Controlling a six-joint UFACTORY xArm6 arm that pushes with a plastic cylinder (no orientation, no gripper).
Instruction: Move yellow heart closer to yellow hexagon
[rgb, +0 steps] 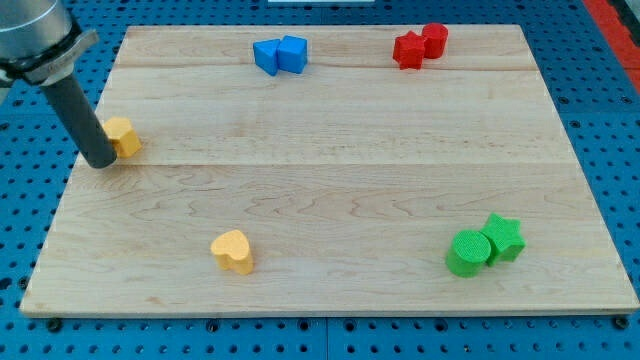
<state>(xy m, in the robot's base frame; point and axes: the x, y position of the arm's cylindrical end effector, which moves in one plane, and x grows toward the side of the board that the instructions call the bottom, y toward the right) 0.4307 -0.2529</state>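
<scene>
The yellow heart (232, 251) lies near the view's bottom, left of centre, on the wooden board (330, 180). The yellow hexagon (123, 136) sits at the board's left edge, well above and to the left of the heart. My tip (101, 162) rests at the hexagon's left side, touching or almost touching it, far from the heart.
Two blue blocks (279, 54) sit together at the view's top, left of centre. Two red blocks (419, 45) sit together at the top right. A green cylinder (466, 252) and a green star (503, 237) sit together at the bottom right.
</scene>
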